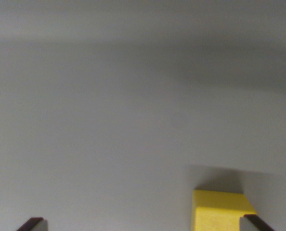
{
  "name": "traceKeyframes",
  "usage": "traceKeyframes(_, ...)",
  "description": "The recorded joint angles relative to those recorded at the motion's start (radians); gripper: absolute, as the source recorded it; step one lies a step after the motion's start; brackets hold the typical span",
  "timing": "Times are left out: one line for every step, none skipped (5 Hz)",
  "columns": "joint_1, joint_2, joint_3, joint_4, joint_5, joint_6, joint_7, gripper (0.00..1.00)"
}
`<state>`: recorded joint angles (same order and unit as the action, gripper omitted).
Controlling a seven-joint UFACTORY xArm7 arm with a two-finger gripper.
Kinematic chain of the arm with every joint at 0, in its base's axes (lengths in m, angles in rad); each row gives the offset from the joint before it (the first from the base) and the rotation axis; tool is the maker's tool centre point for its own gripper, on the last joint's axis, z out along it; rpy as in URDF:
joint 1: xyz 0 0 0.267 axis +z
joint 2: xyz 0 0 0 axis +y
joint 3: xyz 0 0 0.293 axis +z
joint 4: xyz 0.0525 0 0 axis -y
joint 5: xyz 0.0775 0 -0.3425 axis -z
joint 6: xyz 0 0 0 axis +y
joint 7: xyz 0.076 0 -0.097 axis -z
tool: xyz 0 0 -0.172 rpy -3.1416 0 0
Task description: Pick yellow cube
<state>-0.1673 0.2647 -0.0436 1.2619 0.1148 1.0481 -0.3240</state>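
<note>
Yellow cube (219,211) sits at roughly 5 o'clock in the wrist view, low and toward the wrist view's right, its bottom cut off by the frame edge. I see its top face and part of a front face; the top looks slightly paler than the side. A soft grey shadow (219,179) lies on the bench just beyond the cube, toward 12 o'clock from it. My fingers show only as two dark tips at the bottom edge: one finger (33,224) at about 7 o'clock, the other (256,223) at about 5 o'clock, with pale pad faces beside the dark edges. They stand wide apart, spread across most of the frame width, and hold nothing; my gripper (145,224) is midway between them over bare surface. The cube lies inside the span between the fingers but far off centre, right beside the finger on the wrist view's right, its corner overlapped by that tip in the picture. Whether that finger actually touches the cube I cannot tell. The bench (133,120) is plain pale grey, with a darker band of shade across the 12 o'clock part of the view. Focus is soft throughout.
</note>
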Motion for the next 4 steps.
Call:
traceKeyframes(-0.01,0.024,-0.007,-0.028,0.0103,-0.045,-0.026,0.0)
traceKeyframes(-0.01,0.024,-0.007,-0.028,0.0103,-0.045,-0.026,0.0)
traceKeyframes(-0.0196,0.047,-0.014,-0.055,0.0201,-0.087,-0.051,0.0)
traceKeyframes(-0.0196,0.047,-0.014,-0.055,0.0201,-0.087,-0.051,0.0)
